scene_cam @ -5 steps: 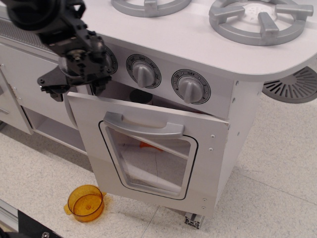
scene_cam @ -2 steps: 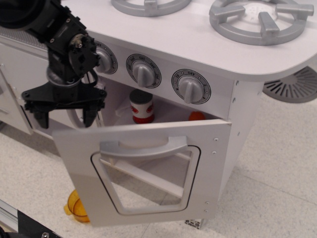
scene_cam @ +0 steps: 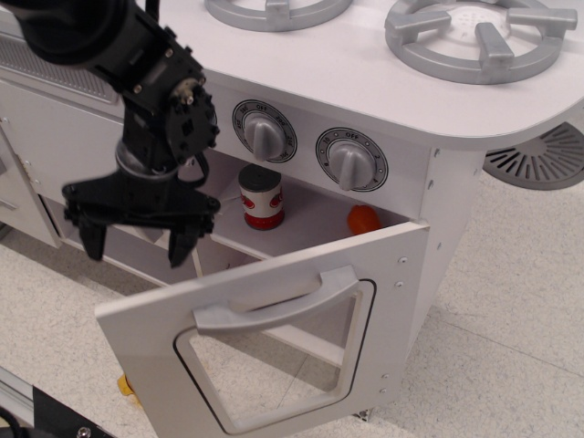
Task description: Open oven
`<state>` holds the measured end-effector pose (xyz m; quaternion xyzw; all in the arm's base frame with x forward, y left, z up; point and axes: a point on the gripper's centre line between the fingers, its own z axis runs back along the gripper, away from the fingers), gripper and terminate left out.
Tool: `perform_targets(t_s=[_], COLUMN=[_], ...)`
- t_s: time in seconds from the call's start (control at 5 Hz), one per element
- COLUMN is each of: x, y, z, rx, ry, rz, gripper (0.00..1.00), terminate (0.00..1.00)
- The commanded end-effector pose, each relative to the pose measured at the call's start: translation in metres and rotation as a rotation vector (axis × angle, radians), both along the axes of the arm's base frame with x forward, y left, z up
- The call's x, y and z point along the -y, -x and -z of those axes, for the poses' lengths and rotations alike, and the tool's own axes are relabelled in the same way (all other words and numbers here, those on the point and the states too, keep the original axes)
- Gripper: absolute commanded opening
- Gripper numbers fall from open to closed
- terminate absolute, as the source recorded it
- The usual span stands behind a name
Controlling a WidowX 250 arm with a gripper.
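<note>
The white toy oven [scene_cam: 429,182] stands with its door [scene_cam: 274,347] swung outward, wide open. The door has a rounded clear window in a grey frame and a wide grey handle [scene_cam: 274,299]. Two grey knobs [scene_cam: 351,160] show above it; a third is hidden behind the arm. My black gripper [scene_cam: 137,242] hangs just above the door's upper left edge, jaws open and pointing down, holding nothing. Inside the oven sit a red and white can [scene_cam: 261,198] and an orange object [scene_cam: 363,219].
Grey stove burners [scene_cam: 479,36] sit on the white countertop. A grey round grate [scene_cam: 543,160] lies on the floor at the right. A plain white cabinet [scene_cam: 36,155] is at the left. An orange cup [scene_cam: 124,385] peeks out under the door's left corner.
The oven door has swung from nearly shut to wide open, baring the can and orange object inside. My gripper moved outward with the door's edge.
</note>
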<state>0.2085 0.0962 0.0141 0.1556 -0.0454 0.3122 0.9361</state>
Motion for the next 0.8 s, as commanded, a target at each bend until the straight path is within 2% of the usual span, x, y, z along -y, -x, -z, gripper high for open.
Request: perform_targets(t_s=[0.0, 0.2, 0.4, 0.6], x=[0.044, 0.062, 0.079, 0.087], y=[-0.013, -0.007, 0.004, 0.008], z=[0.027, 0.026, 0.017, -0.001], rx=[0.09, 0.134, 0.147, 0.122], ry=[0.264, 0.379, 0.443, 0.5], rz=[-0.103, -0.228, -0.302, -0.341], gripper=[1.0, 1.0, 1.0, 1.0], terminate=[0.0, 0.0, 0.0, 0.0])
